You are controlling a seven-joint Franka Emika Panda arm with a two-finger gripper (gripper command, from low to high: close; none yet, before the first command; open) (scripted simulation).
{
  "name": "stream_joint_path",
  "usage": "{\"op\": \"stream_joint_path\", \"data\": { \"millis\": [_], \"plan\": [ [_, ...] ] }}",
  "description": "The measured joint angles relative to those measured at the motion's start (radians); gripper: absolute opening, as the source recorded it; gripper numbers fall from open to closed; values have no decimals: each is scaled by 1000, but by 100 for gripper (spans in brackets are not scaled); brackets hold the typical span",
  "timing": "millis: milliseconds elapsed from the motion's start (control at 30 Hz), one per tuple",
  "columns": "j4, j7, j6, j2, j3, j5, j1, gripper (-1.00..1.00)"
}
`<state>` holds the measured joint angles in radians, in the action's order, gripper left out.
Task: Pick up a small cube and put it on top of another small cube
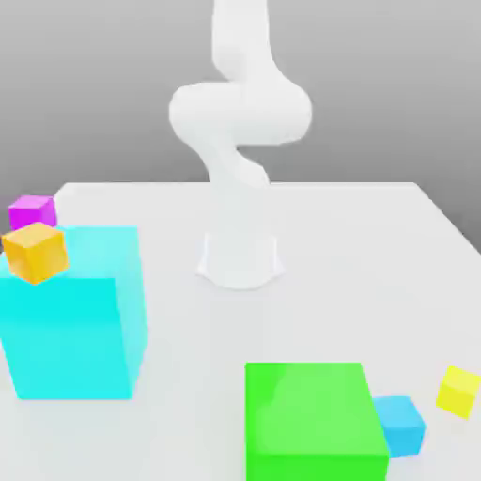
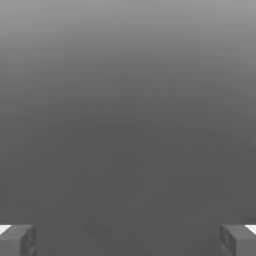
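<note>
The small light-blue cube (image 1: 401, 425) rests on the white table near the front, touching the right side of a big green block (image 1: 314, 421). The small magenta-purple cube (image 1: 32, 210) sits at the far left, behind the big cyan block (image 1: 75, 315). The white arm (image 1: 240, 141) rises from its base at the table's middle and leaves the picture at the top. In the hand view my gripper (image 2: 128, 240) is open, its two grey fingertips (image 2: 20, 240) set wide apart with plain grey background between them and nothing held.
A small orange cube (image 1: 36, 251) sits by the cyan block's top left corner. A small yellow cube (image 1: 459, 391) lies at the exterior view's right, just behind the light-blue one. The arm's round base (image 1: 240, 261) stands mid-table. The table (image 1: 357, 272) is white.
</note>
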<state>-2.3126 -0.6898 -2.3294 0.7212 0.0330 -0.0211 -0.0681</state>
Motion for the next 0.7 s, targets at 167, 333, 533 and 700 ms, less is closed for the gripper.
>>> {"op": "stream_joint_path", "data": {
  "millis": [167, 333, 533, 700],
  "plan": [
    [-26, 232, -60, -162, 58, -51, -129, 0],
    [-50, 459, -117, -320, 100, -105, -240, 0],
    [-80, 729, -185, -510, 113, -166, -339, 0],
    [-105, 933, -245, -664, 92, -188, -399, 0]
  ]
}}
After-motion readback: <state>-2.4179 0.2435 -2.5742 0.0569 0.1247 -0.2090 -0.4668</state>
